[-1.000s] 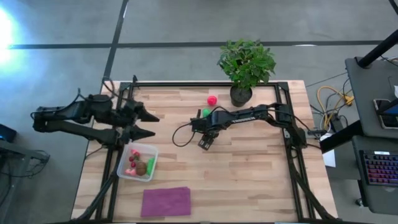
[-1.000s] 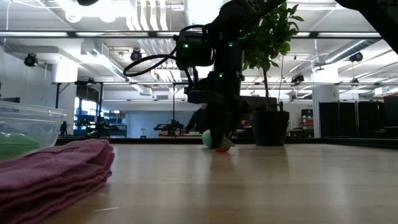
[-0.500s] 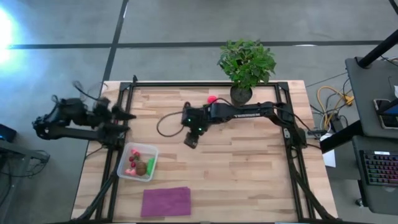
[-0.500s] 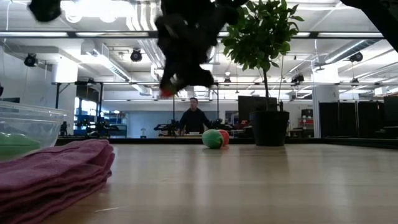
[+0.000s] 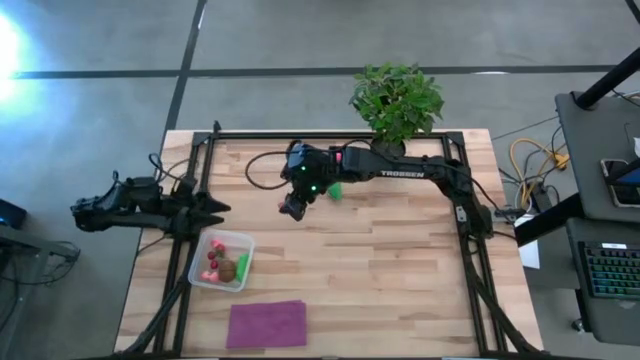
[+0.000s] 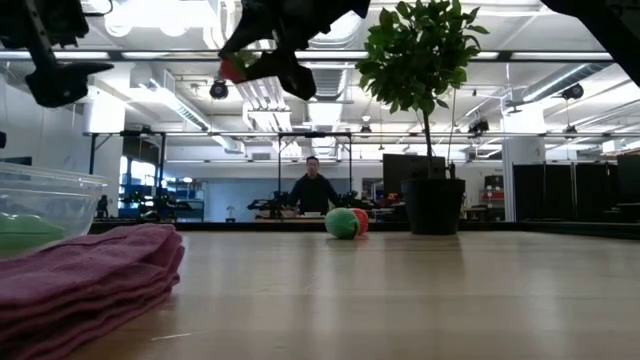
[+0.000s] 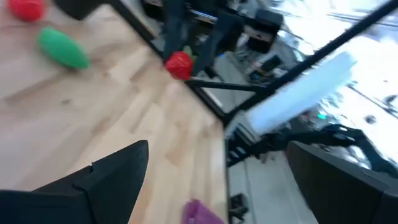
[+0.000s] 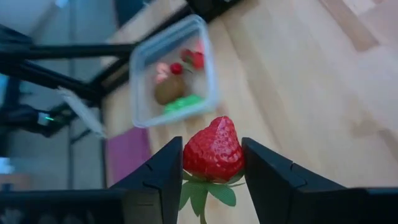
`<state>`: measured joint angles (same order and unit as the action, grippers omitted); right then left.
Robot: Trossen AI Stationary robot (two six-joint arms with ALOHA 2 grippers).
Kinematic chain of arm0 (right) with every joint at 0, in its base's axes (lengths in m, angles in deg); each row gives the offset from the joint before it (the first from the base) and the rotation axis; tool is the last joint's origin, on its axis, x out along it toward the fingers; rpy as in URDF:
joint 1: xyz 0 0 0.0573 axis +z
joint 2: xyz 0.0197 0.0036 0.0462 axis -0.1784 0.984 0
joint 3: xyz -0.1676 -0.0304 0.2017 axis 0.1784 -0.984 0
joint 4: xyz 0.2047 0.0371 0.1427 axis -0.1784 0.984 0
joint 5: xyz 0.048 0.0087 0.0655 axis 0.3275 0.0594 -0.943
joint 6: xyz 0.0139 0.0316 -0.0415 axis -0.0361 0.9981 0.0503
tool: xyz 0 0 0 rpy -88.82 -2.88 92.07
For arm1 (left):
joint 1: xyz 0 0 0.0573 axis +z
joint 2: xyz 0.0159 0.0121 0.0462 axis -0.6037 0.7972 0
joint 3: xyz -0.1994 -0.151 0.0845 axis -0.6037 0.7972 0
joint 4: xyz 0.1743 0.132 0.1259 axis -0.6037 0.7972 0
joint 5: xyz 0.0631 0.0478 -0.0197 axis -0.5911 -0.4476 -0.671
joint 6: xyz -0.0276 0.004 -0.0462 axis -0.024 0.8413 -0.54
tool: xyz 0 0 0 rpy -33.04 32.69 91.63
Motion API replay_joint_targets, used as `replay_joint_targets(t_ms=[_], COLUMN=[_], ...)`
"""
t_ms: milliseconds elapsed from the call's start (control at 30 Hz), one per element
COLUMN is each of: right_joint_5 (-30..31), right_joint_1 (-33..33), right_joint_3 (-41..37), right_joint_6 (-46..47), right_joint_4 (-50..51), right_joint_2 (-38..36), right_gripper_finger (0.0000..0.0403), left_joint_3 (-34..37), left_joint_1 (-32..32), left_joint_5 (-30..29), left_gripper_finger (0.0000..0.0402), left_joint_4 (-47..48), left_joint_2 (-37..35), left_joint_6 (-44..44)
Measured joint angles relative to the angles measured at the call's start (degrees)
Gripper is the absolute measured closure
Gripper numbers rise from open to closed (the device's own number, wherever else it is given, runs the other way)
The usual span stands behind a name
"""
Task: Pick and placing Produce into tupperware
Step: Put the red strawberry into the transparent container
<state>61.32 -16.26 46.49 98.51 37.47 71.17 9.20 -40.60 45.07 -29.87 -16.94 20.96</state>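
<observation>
Right jaws (image 8: 213, 163) clamp strawberry (image 8: 213, 149) above table | left jaws (image 7: 217, 180) wide, by tupperware (image 5: 221, 260)

Tupperware (image 5: 221, 260) sits near left, cloth (image 5: 267, 324) nearer beside it; potted plant (image 5: 396, 102) stands at far edge.

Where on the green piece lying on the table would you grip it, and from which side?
Across its narrow middle, coming straight down from above. The green piece is an oval lying flat on the table, with bare wood beside it, so fingers can straddle its short width.
</observation>
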Motion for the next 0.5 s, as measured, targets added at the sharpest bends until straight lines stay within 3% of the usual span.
replay_joint_targets(t_ms=[167, 500], right_joint_5=[-5.1, -9.77], right_joint_1=[0.09, -0.09], right_joint_3=[-0.48, -0.11], right_joint_6=[5.36, 13.57], right_joint_4=[-7.65, -18.28], right_joint_2=[0.0, 0.51], right_gripper_finger=[0.0259, 0.0259], left_joint_3=[2.11, 2.17], left_joint_1=[0.0, 0.0], left_joint_5=[2.4, 2.5], left_gripper_finger=[0.0033, 0.0033], left_joint_4=[-3.35, -24.13], left_joint_2=[2.32, 4.82], left_joint_6=[-1.47, 7.23])
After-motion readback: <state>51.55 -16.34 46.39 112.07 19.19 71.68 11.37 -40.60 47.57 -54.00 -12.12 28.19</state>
